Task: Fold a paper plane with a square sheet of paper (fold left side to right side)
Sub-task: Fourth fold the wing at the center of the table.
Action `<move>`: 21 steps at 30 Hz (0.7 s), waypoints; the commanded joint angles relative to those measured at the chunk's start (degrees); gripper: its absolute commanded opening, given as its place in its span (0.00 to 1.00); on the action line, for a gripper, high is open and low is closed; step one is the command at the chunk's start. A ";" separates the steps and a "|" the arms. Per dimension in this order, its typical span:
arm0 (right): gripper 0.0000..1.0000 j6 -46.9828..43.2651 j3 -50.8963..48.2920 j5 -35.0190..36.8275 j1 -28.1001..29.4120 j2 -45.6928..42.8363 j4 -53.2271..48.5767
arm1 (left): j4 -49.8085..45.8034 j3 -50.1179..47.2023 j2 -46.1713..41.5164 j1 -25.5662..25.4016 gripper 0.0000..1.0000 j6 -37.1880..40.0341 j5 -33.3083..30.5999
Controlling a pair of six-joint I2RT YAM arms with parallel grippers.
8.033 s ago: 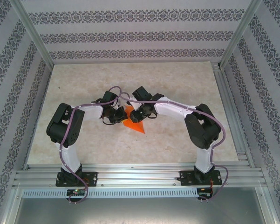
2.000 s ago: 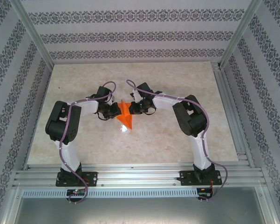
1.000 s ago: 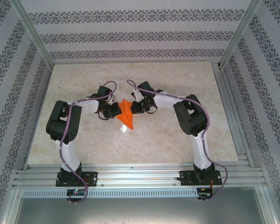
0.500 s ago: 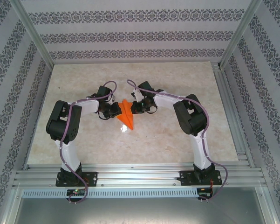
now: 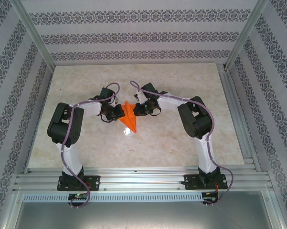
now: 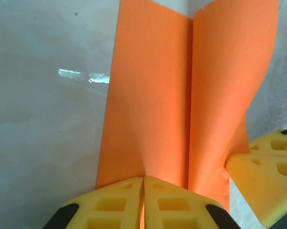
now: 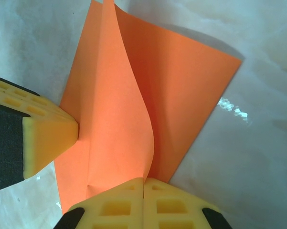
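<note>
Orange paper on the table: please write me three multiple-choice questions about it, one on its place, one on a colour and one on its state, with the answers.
1. Where does the orange paper lie on the table?
A. at the far left corner
B. between the left gripper and the right gripper
C. at the right edge

2. What colour are the fingers at the paper?
A. yellow
B. blue
C. white

3. How is the paper?
A. flat and unfolded
B. crumpled into a ball
C. creased, with one flap standing up curved

Answers:
1 B: the top view shows it mid-table with a gripper at each side.
2 A: both wrist views show yellow fingers.
3 C: the wrist views show a straight crease and a bowed flap.
</note>
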 commanded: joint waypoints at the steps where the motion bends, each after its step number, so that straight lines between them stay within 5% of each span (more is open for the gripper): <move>1: 0.00 -0.54 1.52 1.15 0.33 1.97 -0.81 | -4.13 -1.36 4.45 -1.03 0.11 1.31 -5.46; 11: 0.00 -2.10 2.13 4.60 0.46 2.72 -5.86 | -6.76 0.31 0.42 -1.00 0.18 2.18 -4.62; 17: 0.00 -2.39 2.66 5.10 0.55 2.85 -6.67 | -13.24 5.71 -6.53 -0.73 0.33 3.81 -6.12; 21: 0.00 -2.44 2.75 5.28 0.61 2.85 -6.68 | -13.07 6.72 -9.59 -0.73 0.30 2.77 -4.52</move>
